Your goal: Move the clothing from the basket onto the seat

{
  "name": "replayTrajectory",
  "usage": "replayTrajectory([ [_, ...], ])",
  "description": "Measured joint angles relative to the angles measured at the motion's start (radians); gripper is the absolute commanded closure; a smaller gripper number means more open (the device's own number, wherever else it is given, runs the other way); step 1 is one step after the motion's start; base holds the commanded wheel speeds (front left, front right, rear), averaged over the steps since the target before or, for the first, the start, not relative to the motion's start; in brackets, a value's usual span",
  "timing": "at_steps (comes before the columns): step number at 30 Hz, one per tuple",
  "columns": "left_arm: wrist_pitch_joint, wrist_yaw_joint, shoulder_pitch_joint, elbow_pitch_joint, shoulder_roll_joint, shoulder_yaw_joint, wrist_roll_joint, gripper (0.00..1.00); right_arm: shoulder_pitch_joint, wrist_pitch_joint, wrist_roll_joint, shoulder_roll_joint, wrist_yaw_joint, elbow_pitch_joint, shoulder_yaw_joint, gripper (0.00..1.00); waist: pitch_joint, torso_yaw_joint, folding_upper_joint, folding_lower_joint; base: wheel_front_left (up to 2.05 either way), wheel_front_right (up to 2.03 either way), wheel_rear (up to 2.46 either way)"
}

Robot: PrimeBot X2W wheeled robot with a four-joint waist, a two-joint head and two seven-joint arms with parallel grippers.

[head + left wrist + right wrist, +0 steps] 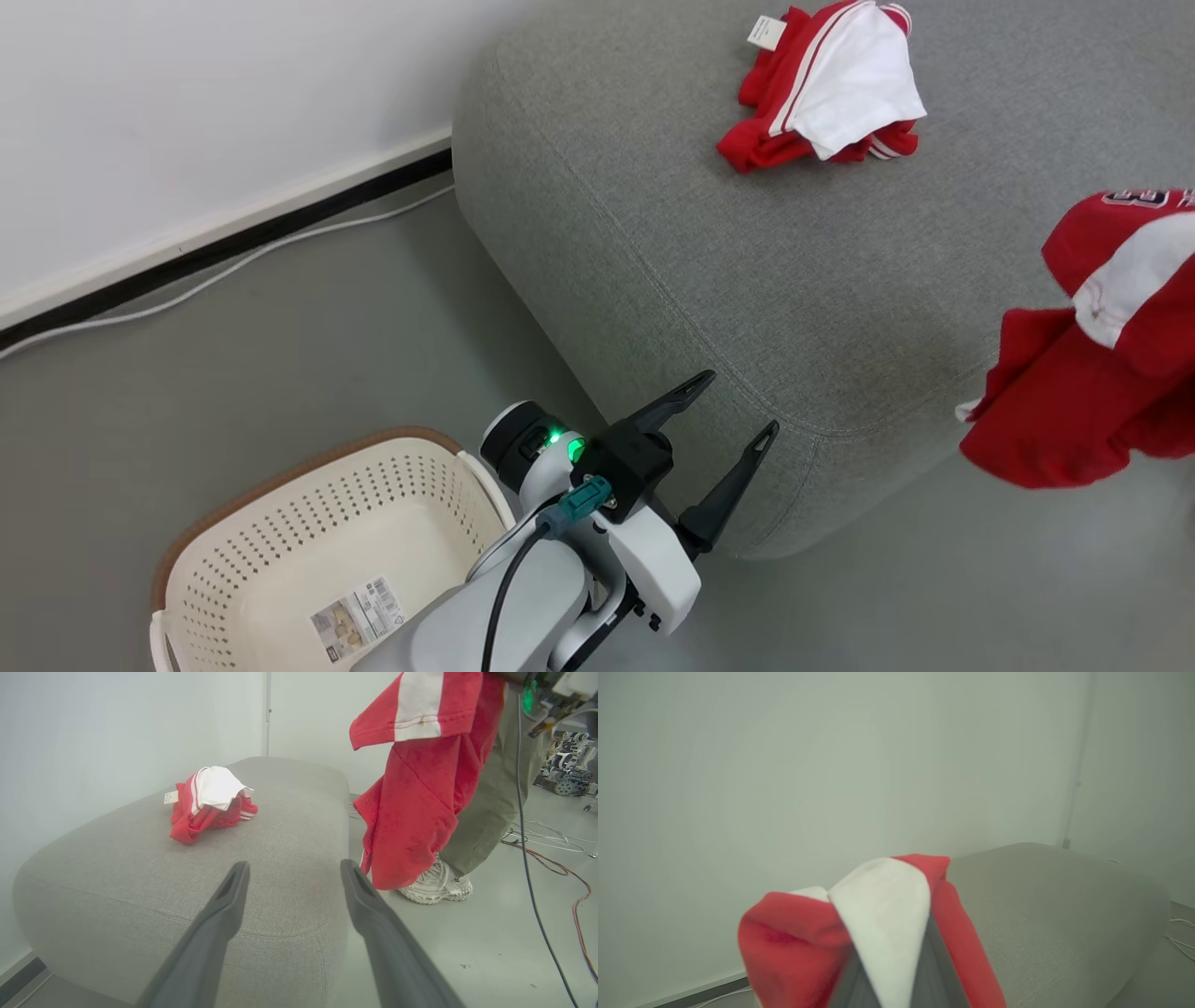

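Note:
One piece of red and white clothing (826,89) with a small white tag lies crumpled on the grey seat (747,280), towards its far side. A second red garment (1092,373) hangs in the air beside the seat's right edge, my right gripper (889,970) shut on its bunched top; fabric drapes over the fingers. In the left wrist view that garment (420,793) dangles to the right of the seat (280,826). My left gripper (733,406) stands open with nothing in it, at the seat's near corner. The cream basket (280,541) sits on the floor at lower left, with only a label inside.
A person's leg in khaki trousers (486,788) and a white shoe (434,886) stand just behind the hanging garment. Cables (551,849) trail over the floor to the right. A white cable (233,266) runs along the wall's dark skirting.

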State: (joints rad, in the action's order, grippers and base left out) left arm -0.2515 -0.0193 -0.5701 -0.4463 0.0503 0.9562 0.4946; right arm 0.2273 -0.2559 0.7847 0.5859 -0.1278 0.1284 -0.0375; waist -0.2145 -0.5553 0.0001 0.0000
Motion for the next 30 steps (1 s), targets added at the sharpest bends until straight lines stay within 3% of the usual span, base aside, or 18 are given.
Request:
replayTrajectory([
  [7, 0.0, -0.068, -0.078, -0.021, 0.005, 0.086, 0.001, 0.0, 0.201, 0.0, 0.026, 0.028, 0.0, 0.085, 0.03, 1.0, -0.128, 0.0, 0.0, 0.0, 0.0, 0.0, 0.0],
  [15, -0.001, -0.133, -0.202, -0.031, 0.01, 0.201, 0.044, 0.0, 0.382, 0.0, 0.007, 0.109, 0.0, 0.148, 0.072, 1.0, -0.302, 0.03, 0.0, 0.0, 0.0, 0.0, 0.0],
  [30, -0.005, -0.207, -0.318, -0.039, 0.022, 0.318, 0.071, 0.0, 0.651, 0.0, -0.022, 0.262, 0.0, 0.369, 0.216, 1.0, -0.547, 0.12, -0.0001, 0.0, 0.0, 0.0, 0.0],
])
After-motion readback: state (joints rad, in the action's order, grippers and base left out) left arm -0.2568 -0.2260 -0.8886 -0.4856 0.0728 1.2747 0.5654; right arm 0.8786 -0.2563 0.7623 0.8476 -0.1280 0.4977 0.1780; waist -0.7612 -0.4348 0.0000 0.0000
